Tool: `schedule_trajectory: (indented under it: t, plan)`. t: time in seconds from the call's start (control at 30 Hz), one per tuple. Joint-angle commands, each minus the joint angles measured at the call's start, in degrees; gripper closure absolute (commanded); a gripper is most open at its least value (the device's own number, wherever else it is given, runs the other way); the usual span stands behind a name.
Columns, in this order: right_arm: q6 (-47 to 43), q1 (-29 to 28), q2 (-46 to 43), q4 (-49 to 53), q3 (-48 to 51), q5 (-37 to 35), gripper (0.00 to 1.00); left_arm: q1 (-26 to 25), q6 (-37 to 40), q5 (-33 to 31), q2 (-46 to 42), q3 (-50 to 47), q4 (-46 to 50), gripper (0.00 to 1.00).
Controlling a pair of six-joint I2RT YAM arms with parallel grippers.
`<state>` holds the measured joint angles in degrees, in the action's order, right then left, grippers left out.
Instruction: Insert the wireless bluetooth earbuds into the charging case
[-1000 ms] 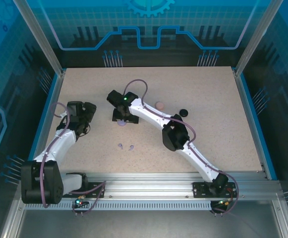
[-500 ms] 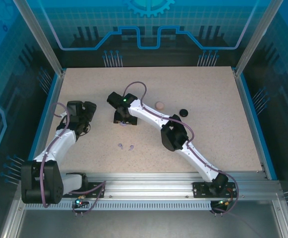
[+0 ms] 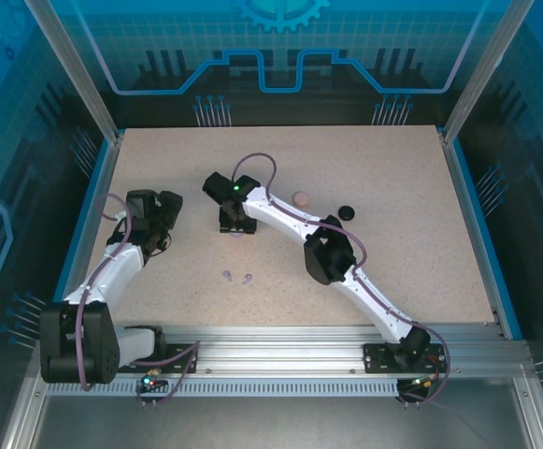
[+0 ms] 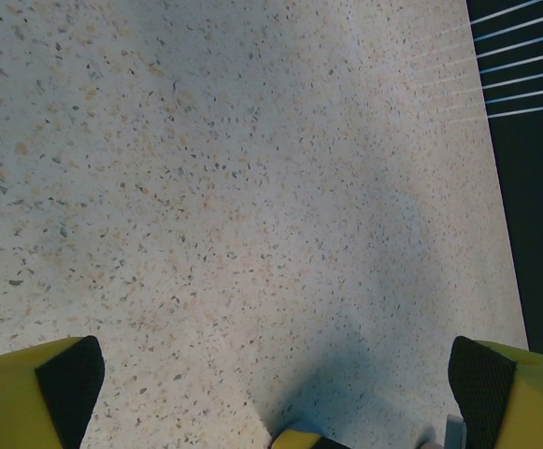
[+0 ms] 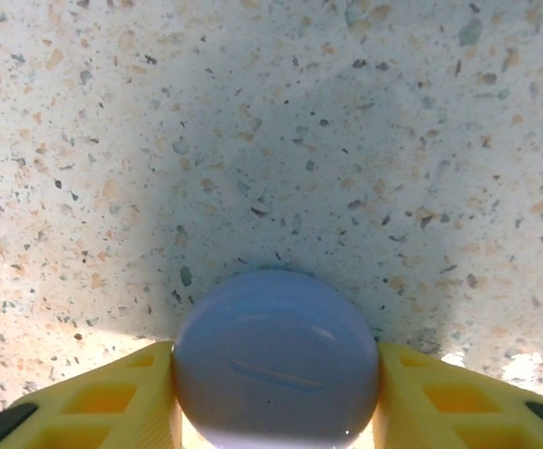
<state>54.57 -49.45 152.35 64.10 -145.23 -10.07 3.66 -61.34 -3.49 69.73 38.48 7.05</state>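
A round lilac charging case [image 5: 276,327] lies closed on the speckled table. My right gripper [image 5: 276,393] is shut on it, a yellow finger pressed against each side. From above, the right gripper [image 3: 236,224] hides nearly all of the case; only a lilac edge [image 3: 239,235] peeks out. Two tiny lilac earbuds [image 3: 227,274] [image 3: 248,278] lie loose on the table nearer the arm bases. My left gripper [image 3: 164,210] hovers at the left, open, its fingers [image 4: 70,383] wide apart with bare table between them.
A pink round case [image 3: 301,198] and a black round case [image 3: 347,212] sit behind the right arm's forearm. The table's blue side rail [image 3: 89,215] runs close by the left arm.
My right gripper has dropped over the lilac case and its fingers have drawn in against it, so the case is now mostly hidden from above. The left arm has stayed still.
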Motion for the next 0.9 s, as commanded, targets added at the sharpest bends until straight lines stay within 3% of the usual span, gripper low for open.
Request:
schedule_trajectory:
  t: [0.0, 0.27, 0.43, 0.63, 0.87]
  plan:
    - [-1.88, 0.57, -3.83, 1.38, 2.92, -1.14, 0.54, 0.54, 1.98, 2.73, 0.83, 1.7, -1.05, 0.01]
    - [-8.57, 1.56, -14.13, 0.46, 16.51, -2.84, 0.55, 0.3, 4.33, 9.53, 3.68, 4.2, -1.51, 0.01]
    - [-12.17, 2.88, -24.44, -3.78, 33.82, -3.65, 0.54, -0.87, 5.24, 12.42, 4.32, 5.56, -1.86, 0.01]
    - [-11.76, 5.99, -33.93, -11.56, 52.93, -2.71, 0.54, -4.55, 5.75, 12.45, 5.05, 7.9, -1.65, 0.01]
    - [-11.7, 7.95, -37.21, -14.95, 62.15, -2.64, 0.53, -8.86, 5.96, 11.27, 5.5, 9.37, -1.99, 0.01]
